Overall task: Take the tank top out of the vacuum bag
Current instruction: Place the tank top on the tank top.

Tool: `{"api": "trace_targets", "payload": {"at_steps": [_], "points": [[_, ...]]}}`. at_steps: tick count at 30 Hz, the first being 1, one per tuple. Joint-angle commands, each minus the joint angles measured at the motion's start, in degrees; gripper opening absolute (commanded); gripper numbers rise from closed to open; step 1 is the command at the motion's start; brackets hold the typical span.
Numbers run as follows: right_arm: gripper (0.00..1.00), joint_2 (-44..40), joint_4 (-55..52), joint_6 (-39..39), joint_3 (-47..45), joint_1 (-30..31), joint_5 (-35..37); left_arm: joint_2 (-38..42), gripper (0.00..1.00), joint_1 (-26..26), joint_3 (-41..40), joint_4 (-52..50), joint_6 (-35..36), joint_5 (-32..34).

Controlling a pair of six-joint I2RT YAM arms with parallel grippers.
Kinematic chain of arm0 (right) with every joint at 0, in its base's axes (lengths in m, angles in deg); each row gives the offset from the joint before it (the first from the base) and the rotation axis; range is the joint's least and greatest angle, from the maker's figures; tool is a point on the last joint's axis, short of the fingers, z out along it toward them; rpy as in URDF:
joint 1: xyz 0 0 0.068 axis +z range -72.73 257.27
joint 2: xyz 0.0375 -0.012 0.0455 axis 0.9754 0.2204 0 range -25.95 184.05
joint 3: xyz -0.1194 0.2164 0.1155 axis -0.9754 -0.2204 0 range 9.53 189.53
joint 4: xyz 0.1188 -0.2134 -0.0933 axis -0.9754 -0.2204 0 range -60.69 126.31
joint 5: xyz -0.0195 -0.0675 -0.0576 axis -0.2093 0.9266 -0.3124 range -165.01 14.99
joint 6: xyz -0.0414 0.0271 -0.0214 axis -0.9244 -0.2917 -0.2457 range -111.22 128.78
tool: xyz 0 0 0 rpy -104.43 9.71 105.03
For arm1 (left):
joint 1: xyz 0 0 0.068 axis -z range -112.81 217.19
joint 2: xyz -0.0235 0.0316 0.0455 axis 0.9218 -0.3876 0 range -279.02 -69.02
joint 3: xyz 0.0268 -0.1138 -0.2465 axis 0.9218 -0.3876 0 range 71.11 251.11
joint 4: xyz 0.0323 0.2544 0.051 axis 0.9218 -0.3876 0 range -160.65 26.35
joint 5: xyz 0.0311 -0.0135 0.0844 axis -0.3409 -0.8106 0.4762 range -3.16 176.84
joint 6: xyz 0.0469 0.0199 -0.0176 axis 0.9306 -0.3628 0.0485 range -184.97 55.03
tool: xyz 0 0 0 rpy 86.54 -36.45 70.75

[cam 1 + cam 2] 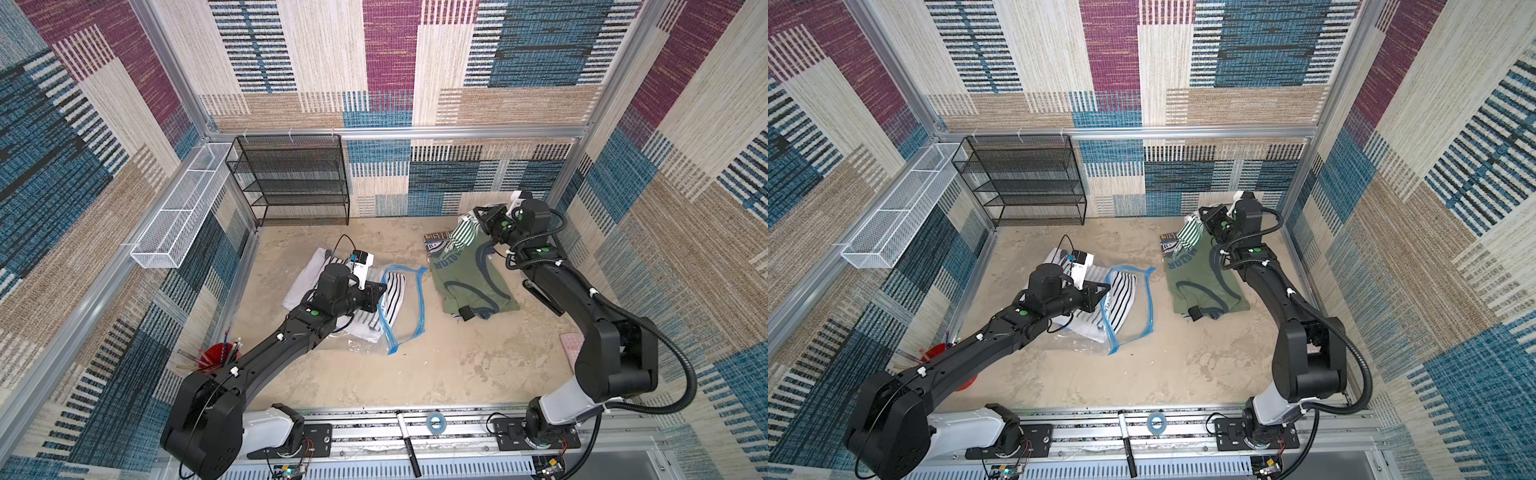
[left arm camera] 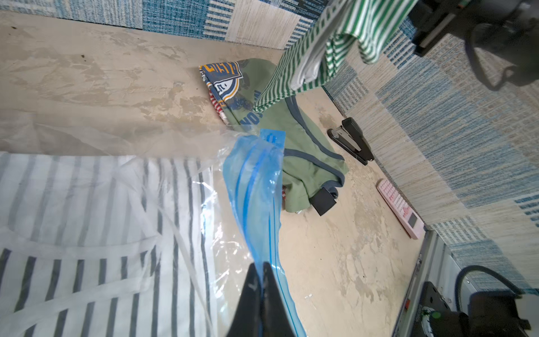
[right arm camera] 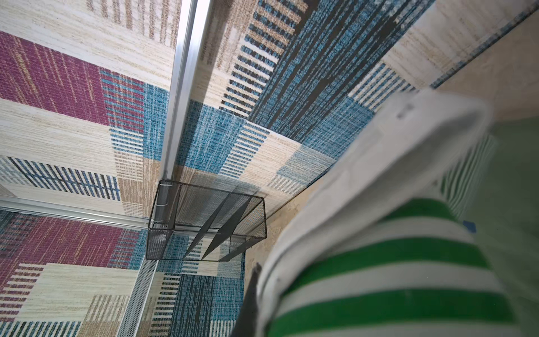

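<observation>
Blue zip strip marks the mouth of the vacuum bag (image 1: 407,316), which lies near the middle of the surface in both top views. The left gripper (image 1: 375,296) sits at the mouth's near lip. Its likely job is to anchor the bag and keep the mouth open. A white garment with dark stripes (image 1: 395,291) lies inside the bag. Well apart, at the far right corner, the right gripper (image 1: 478,220) holds a green-and-white striped garment, which I take for the tank top (image 1: 459,237). It hangs clear of the bag, its lower end draped over an olive shirt (image 1: 469,278) spread flat beneath it. This looks like a set-down spot among clothes lying outside the bag.

The left wrist view settles the grip: the left gripper (image 2: 262,267) is closed tight on the zip strip (image 2: 256,186), which rises from the jaws and holds the clear film up off the striped garment inside. Beyond it the tank top (image 2: 320,43) dangles above the olive shirt (image 2: 306,140), with a black stapler (image 2: 351,143) and a pink calculator (image 2: 399,204) near the wall.

The right wrist view is filled by the tank top's green stripes and white trim (image 3: 393,262). One dark finger (image 3: 251,291) presses against the fabric, so the right gripper is clamped on the cloth.
</observation>
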Motion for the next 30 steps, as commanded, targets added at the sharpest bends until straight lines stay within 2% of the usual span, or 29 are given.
{"api": "trace_targets", "payload": {"at_steps": [1,8,19,23,30], "points": [[0.0,2.2,8.0,3.5,1.1,0.1,2.8,-0.9,0.0,-0.1,0.6,4.9,2.4,-3.3],[0.0,7.7,15.2,9.7,2.8,0.0,6.7,-3.3,0.0,-0.1,2.5,4.1,4.2,-4.5],[0.0,15.7,18.6,14.4,11.1,0.8,9.9,-4.8,0.0,-0.4,3.0,4.6,5.3,-5.3],[0.0,15.0,20.7,16.3,7.6,2.1,12.9,-4.6,0.0,-0.5,2.7,5.1,5.0,-5.7],[0.0,14.0,25.0,21.7,-3.5,4.6,13.6,-2.6,0.0,-0.5,1.0,5.3,4.5,-5.8]]}}
